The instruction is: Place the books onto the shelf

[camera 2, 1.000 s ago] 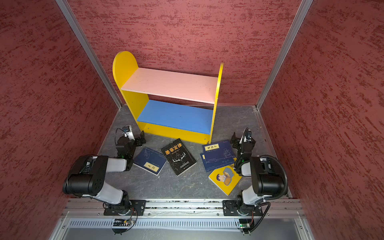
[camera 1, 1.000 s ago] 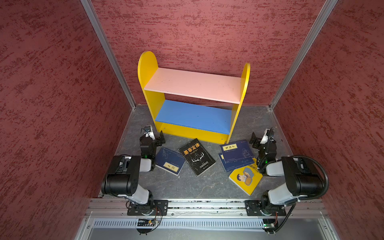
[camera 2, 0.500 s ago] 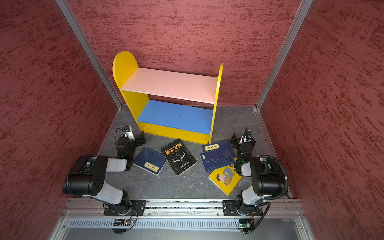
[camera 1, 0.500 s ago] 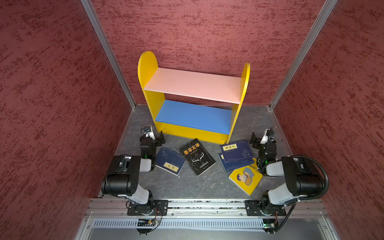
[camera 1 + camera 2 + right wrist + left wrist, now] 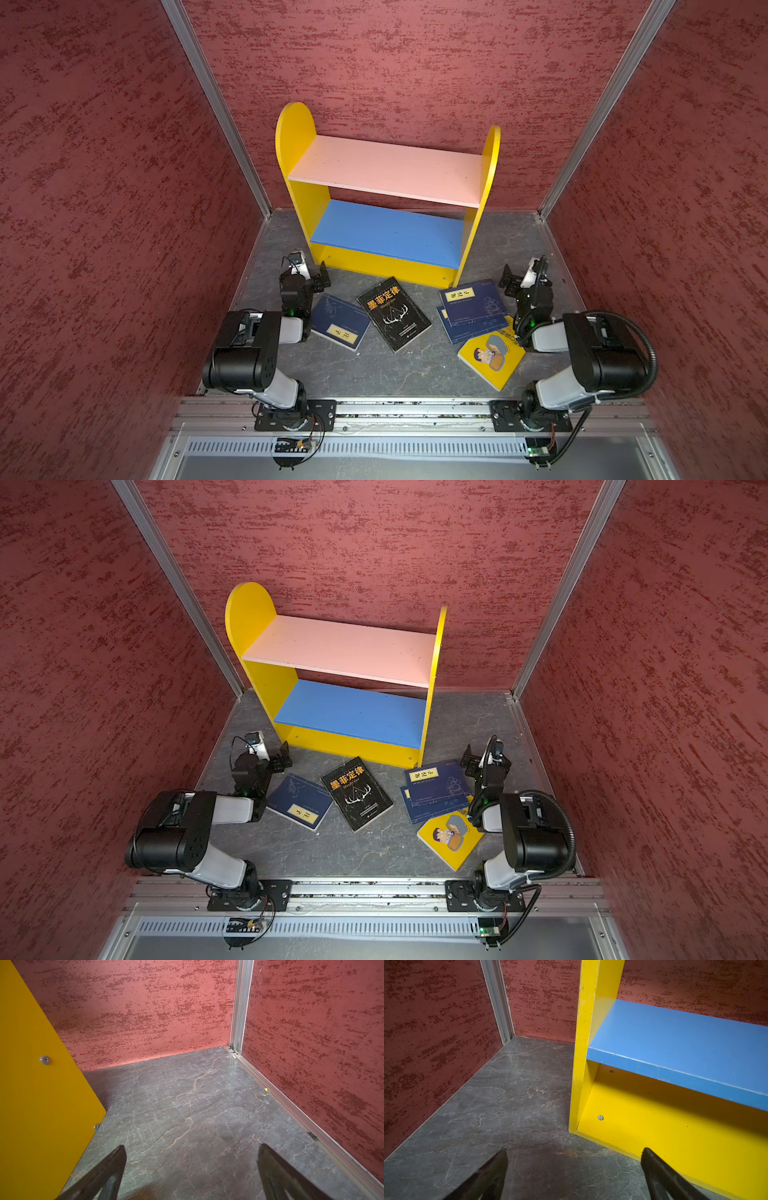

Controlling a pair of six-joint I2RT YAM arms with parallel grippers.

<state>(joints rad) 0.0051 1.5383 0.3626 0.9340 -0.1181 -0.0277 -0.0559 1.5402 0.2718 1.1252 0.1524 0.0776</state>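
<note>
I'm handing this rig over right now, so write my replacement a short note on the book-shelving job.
Left gripper: fingers open, empty, by the shelf's left foot.
Right gripper: fingers open, empty, over bare floor right of the shelf.
Books: all flat on the floor in front of the shelf: navy book, black book, two overlapping navy books, yellow book.
Done: nothing shelved.
Left: all five books.
</note>
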